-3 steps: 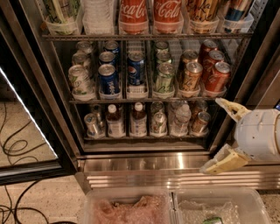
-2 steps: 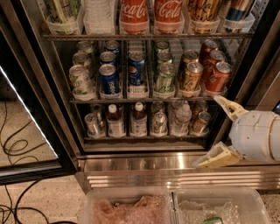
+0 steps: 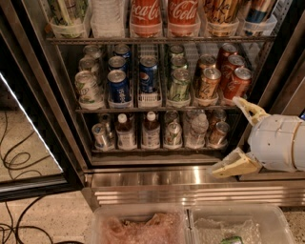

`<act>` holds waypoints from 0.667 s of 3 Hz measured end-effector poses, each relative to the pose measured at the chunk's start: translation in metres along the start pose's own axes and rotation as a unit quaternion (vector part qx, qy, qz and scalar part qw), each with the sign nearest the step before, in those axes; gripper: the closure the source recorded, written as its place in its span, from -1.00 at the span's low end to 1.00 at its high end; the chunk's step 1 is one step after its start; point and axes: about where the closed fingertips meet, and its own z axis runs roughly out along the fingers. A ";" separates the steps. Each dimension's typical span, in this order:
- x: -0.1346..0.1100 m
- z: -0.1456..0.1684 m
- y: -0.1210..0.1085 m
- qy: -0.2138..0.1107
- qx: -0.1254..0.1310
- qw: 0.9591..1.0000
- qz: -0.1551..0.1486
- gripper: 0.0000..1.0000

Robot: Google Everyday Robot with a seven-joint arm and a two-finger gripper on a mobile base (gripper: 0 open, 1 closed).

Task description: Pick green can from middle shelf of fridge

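Camera view, target: we count three shiny green cans in one lane, front to back. The front green can (image 3: 179,85) stands upright at the lip of the middle shelf (image 3: 119,110), with its silver top and pull tab showing.
Neighbours: one blue Pepsi can (image 3: 148,75) sits in a white slotted tray just to the left. Two orange cans (image 3: 209,82) stand just to the right, then three red cans (image 3: 240,78).
Further left: three more Pepsi cans fill one lane, then three pale whitish-green cans (image 3: 86,86) stand by the wall.
Shelf edge: it is a thin dark rack with clear plastic lane trays, and we see open room in front of the cans.
Cabinet: the fridge (image 3: 143,178) has a dark frame and a brushed steel base with a ridged sill. Two Coca-Cola cans (image 3: 145,14) stand on the rack above, and small bottles and cans on the one below.
Arm: the gripper (image 3: 225,137) has a white rounded body and two tan fingers (image 3: 250,110) spread wide, holding nothing. It hangs at lower right before the bottom rack's right end, well apart from the green can.
Door: the glass door (image 3: 28,138) stands swung open at left.
Floor: two clear plastic bins (image 3: 143,208) sit side by side at the bottom edge, and dark cables (image 3: 14,157) lie on speckled flooring.
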 end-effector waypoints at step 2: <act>0.051 0.033 0.024 -0.063 0.071 0.991 0.094 -1.00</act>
